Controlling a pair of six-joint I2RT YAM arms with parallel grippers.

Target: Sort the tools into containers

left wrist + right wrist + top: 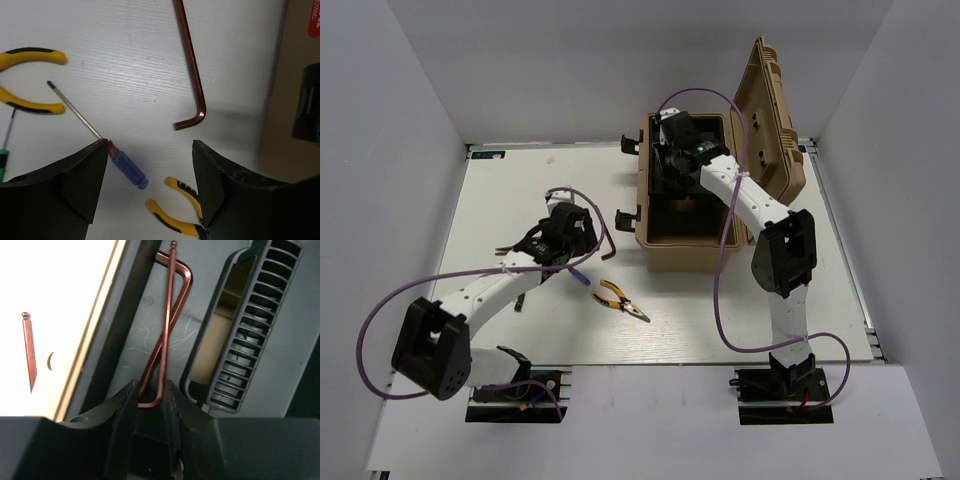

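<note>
My left gripper [568, 240] hangs open and empty over the table; it also shows in the left wrist view [150, 145]. Below it lie a blue-handled screwdriver [127, 169], yellow-and-black pliers [175, 212] and a reddish L-shaped hex key [192, 75]. A second pair of pliers [30, 80] lies at the left. My right gripper [677, 165] is down inside the tan case [665, 255]. Its jaws [151, 385] stand narrowly apart around the short leg of a hex key [167, 325]. Another hex key [175, 305] lies crossed beneath it on a dark tray in the case.
The case lid [775, 120] stands open at the right. A thin green-handled screwdriver [5, 150] lies at the left edge of the left wrist view. A small dark tool [520, 301] lies beside the left arm. Purple cables [720, 290] loop near both arms.
</note>
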